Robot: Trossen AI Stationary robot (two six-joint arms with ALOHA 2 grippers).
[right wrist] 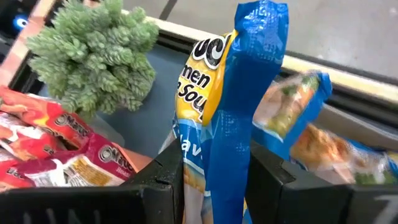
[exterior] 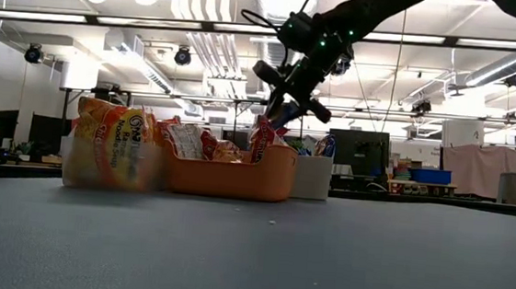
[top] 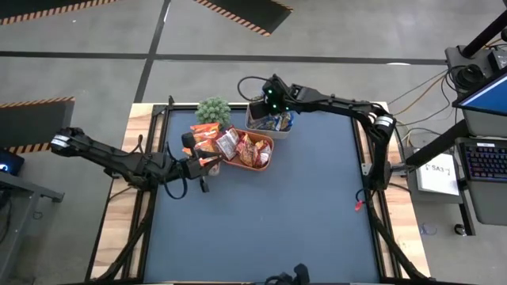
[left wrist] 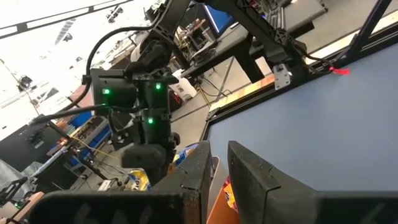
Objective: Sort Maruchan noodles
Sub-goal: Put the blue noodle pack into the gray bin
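A glossy blue-and-yellow plastic ramen packet (right wrist: 233, 118) stands on end, pinched between the two dark fingers of the right gripper (right wrist: 214, 177), its lower part cut off below the picture edge and its printed name only partly readable. Behind it more blue-and-yellow packets (right wrist: 311, 134) lie blurred in a whitish-grey plastic tub (top: 268, 119) at the far edge of the bench (top: 301, 206); how many there are cannot be made out. In the high view the right gripper (top: 272, 100) hangs over that tub. Just beside it, an orange plastic tray (exterior: 237, 175) holds a jumble of red and orange packets (top: 247, 148), overlapping so their count is unclear. At the tray's other side a clear tub holds orange packets (exterior: 110, 142). A small green bushy plant (top: 213, 112) stands beyond the tray. The left gripper (left wrist: 217, 177) is raised near the tray with its fingers nearly together and nothing seen between them.
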